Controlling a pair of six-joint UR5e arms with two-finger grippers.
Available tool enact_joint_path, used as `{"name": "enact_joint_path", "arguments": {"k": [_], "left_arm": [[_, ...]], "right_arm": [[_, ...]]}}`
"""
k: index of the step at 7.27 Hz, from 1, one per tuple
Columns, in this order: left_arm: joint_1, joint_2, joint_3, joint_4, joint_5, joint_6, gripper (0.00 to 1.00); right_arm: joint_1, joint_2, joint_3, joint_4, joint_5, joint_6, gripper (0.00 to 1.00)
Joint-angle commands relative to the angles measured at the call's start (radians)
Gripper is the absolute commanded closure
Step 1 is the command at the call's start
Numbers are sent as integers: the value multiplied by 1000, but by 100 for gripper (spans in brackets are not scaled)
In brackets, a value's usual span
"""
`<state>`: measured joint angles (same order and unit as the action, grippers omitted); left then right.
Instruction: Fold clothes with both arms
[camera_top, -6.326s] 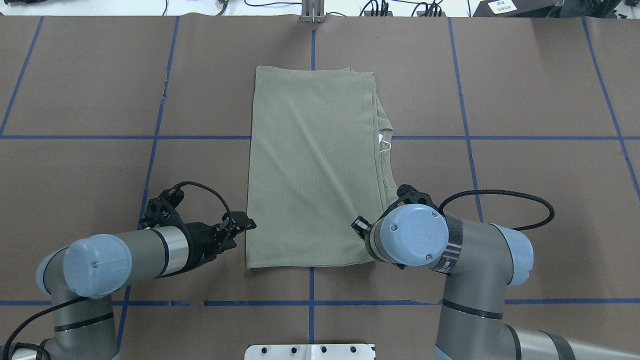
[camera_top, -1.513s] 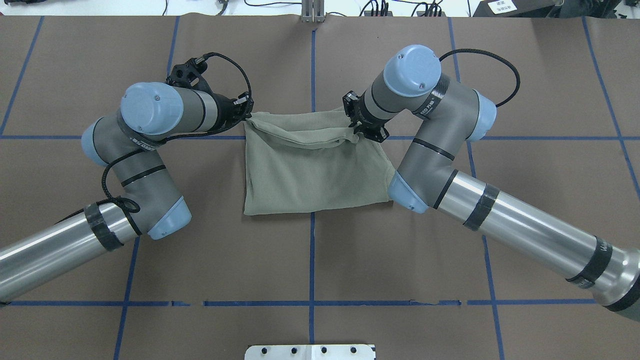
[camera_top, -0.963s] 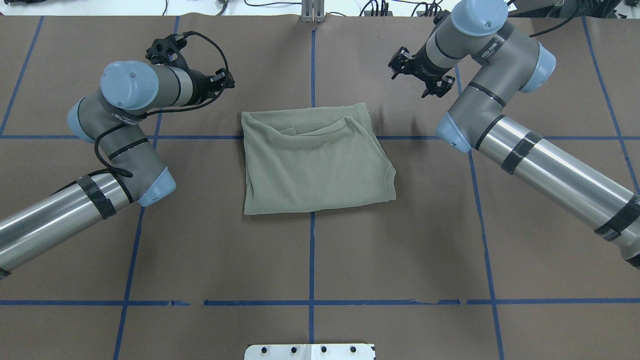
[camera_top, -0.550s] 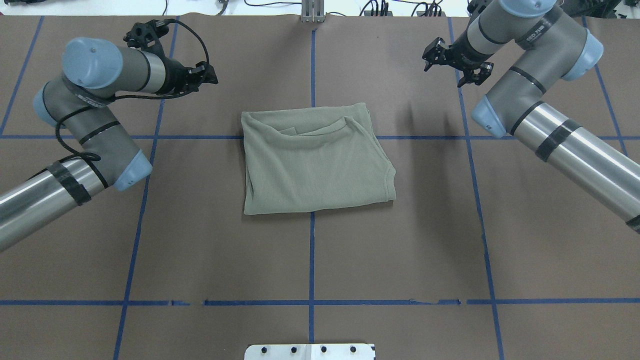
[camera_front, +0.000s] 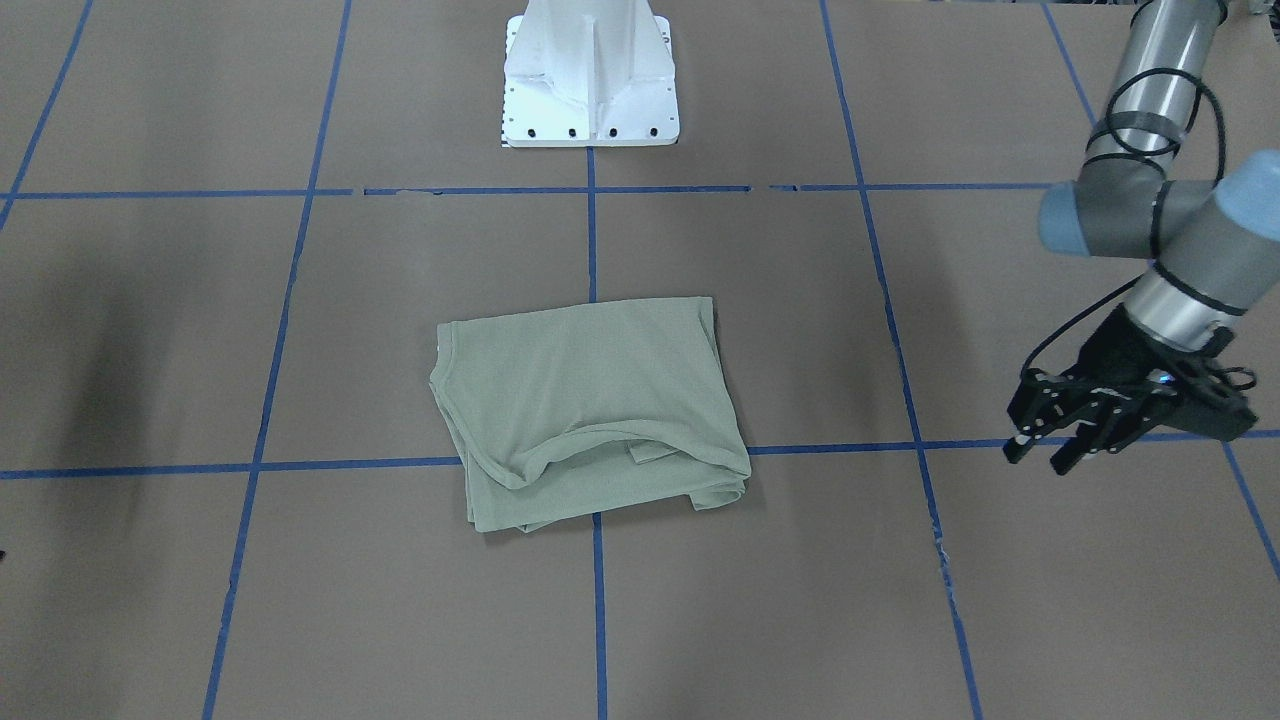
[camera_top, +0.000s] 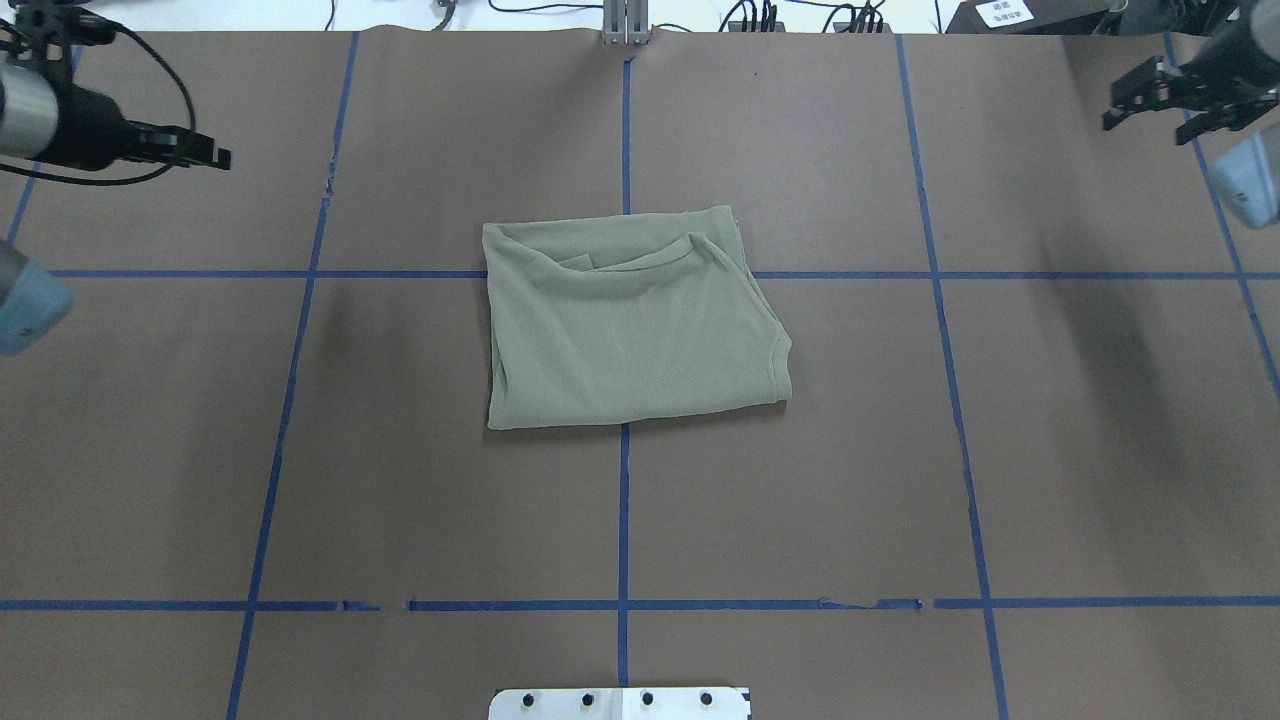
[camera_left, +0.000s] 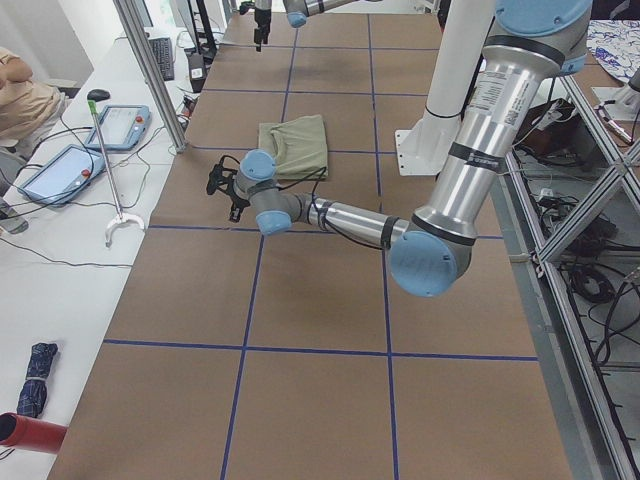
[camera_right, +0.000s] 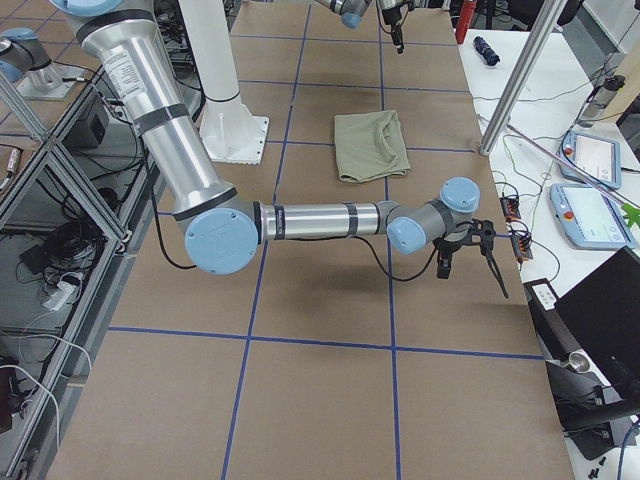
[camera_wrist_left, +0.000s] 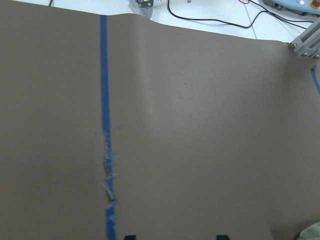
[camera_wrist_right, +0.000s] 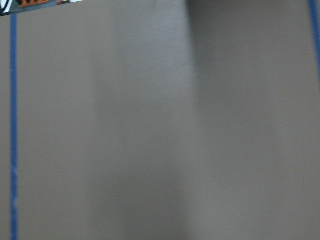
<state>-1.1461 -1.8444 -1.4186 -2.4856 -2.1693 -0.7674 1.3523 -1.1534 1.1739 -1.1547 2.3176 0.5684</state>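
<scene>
1. Two arms are stretching wide: left arm (camera_left: 470, 150) is holding the left pincer (camera_top: 205, 156) over the table's (camera_top: 400, 500) far-left side, and right arm (camera_right: 310, 220) is holding the right pincer (camera_top: 1150, 112) far right.
2. Both pincers are gaping, gripping nothing.
3. Brown table is showing a blue tape grid.
4. One folded shirt (camera_top: 630, 330) is lying mid-table, well apart from both pincers.

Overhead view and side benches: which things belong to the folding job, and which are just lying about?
Part of the job: sage-green folded knit shirt; black left gripper; black right gripper.
Just lying about: two blue-edged tablets on the side bench; red tube; dark folded umbrella; white metal pedestal base.
</scene>
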Motion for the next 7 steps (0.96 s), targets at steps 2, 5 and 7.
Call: {"name": "enact_joint_path", "arguments": {"k": [2, 5, 7], "left_arm": [[-298, 117, -17, 182, -171, 477, 38], [-429, 102, -159, 625, -199, 692, 38], [-429, 105, -236, 840, -201, 692, 37]], "right_arm": [[184, -144, 137, -302, 9, -482, 0], [197, -187, 310, -472, 8, -490, 0], [195, -233, 372, -479, 9, -489, 0]]}}
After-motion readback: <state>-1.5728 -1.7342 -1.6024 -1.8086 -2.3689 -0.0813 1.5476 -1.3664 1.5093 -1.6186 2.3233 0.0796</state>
